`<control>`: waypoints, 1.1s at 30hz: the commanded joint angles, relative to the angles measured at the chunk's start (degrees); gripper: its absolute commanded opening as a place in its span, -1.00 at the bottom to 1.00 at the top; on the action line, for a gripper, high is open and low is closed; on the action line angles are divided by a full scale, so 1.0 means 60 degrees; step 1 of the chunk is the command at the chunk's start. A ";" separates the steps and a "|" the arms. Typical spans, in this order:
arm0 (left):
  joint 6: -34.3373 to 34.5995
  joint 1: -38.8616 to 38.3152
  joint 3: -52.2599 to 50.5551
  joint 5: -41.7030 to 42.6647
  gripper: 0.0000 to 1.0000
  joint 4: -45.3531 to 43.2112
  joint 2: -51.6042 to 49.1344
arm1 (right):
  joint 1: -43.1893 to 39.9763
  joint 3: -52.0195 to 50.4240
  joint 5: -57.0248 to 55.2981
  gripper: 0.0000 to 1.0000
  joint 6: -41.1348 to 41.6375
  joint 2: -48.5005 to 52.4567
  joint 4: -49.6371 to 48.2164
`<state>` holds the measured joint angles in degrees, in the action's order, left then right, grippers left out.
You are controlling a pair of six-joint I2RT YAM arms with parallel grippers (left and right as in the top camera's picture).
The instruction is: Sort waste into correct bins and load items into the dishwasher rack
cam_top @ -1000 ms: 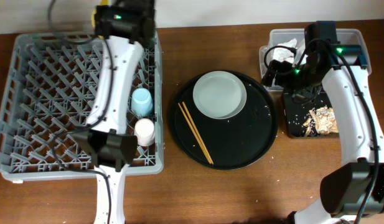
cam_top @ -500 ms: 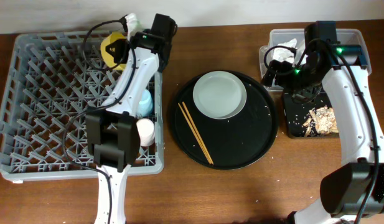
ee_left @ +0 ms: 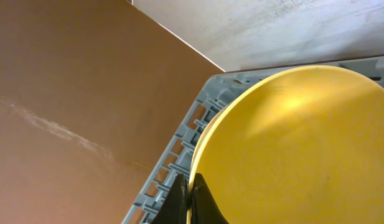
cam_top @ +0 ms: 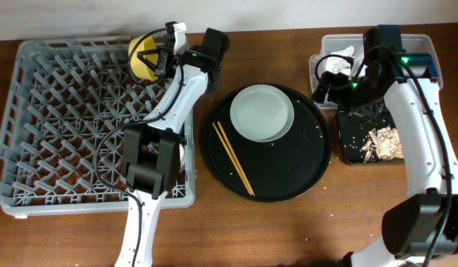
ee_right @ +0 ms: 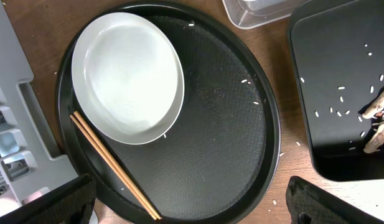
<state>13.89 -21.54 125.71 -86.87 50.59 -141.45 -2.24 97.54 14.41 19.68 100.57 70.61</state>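
My left gripper is shut on the rim of the yellow bowl, holding it on edge over the back right part of the grey dishwasher rack. My right gripper is open and empty, hovering between the clear tub and the round black tray. The pale plate and wooden chopsticks lie on that tray. A crumpled napkin sits in the tub. Food scraps lie in the rectangular black tray. My left arm hides the cups.
Rice grains are scattered on the round tray and the rectangular tray. The left arm stretches over the rack's right side. The tub and rectangular tray stand close together at the right, just behind and beside the round tray. No wrapper shows.
My left gripper has carried the yellow bowl to the right and slightly forward along the rack's back edge, and the arm has swung right. The right arm has not moved.
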 commanded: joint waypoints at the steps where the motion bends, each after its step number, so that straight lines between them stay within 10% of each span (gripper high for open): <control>1: -0.0124 -0.0229 -0.0011 -0.0353 -1.00 0.0000 -0.0280 | 0.0076 -0.0044 -0.0051 0.97 0.0011 0.0033 0.0004; 11: -0.0120 -0.0823 -0.0011 0.0809 -0.88 -0.0583 -0.0280 | 0.0076 -0.0044 -0.0051 0.97 0.0011 0.0033 0.0004; 18: -0.0120 -0.1009 0.0113 0.4091 0.57 -0.0583 -0.0280 | 0.0076 -0.0044 -0.0051 0.97 0.0011 0.0033 0.0004; 24: -0.1016 -0.1049 0.2244 0.8207 0.64 0.0951 -0.0237 | 0.0076 -0.0044 -0.0051 0.97 0.0011 0.0033 0.0004; 33: -0.0969 0.0087 0.2259 0.8914 0.72 0.1242 -0.0171 | 0.0076 -0.0044 -0.0051 0.97 0.0015 0.0033 0.0004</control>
<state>8.51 -24.47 139.04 -32.75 57.34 -142.10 -2.24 97.54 14.41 19.70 100.57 70.61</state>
